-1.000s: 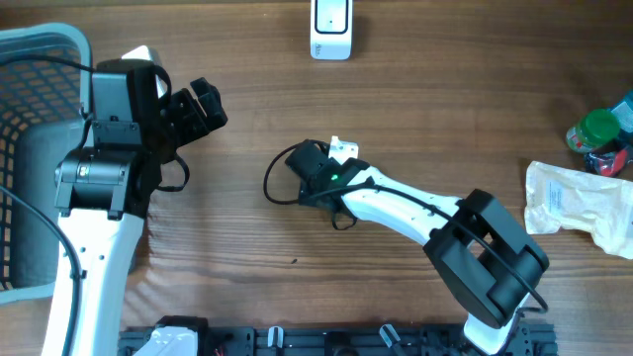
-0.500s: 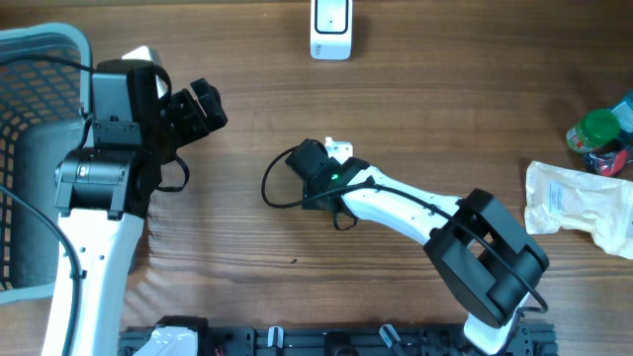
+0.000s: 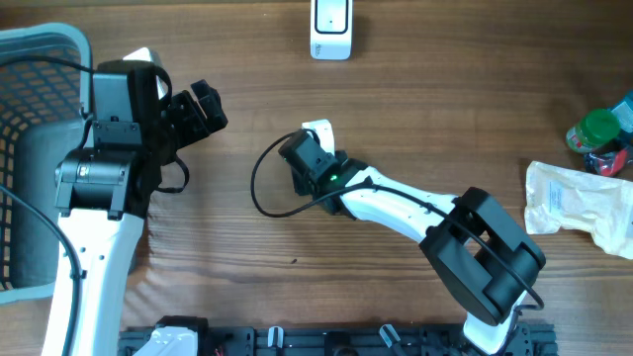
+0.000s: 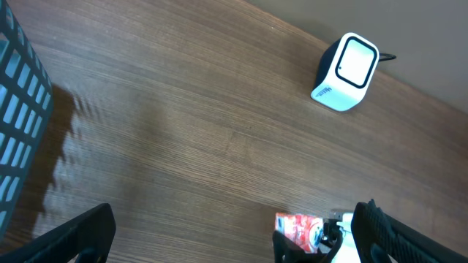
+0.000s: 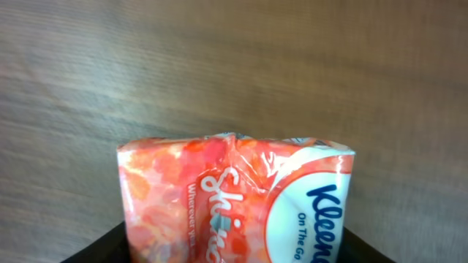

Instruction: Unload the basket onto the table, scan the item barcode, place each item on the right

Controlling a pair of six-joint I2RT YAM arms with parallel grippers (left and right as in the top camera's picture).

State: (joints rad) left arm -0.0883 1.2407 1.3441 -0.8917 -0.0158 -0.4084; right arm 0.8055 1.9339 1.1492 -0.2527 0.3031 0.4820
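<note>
On the wooden table (image 3: 445, 99), the right claw (image 3: 313, 141) grips the Kleenex pack (image 5: 234, 197) short of the scanner (image 3: 330, 28). The barcode is not yet scanned, and the left claw (image 3: 210, 104) gapes wide.

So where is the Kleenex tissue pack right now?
In the overhead view, the Kleenex tissue pack is near the middle of the table, gripped by the right gripper, just below the white barcode scanner at the top edge.

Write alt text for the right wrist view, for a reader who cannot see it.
A Kleenex tissue pack in orange-red floral wrap fills the lower half of the frame, held close to the camera between the dark fingers of the right gripper, which show only at the bottom corners. Behind it is the wooden table, slightly blurred.
</note>
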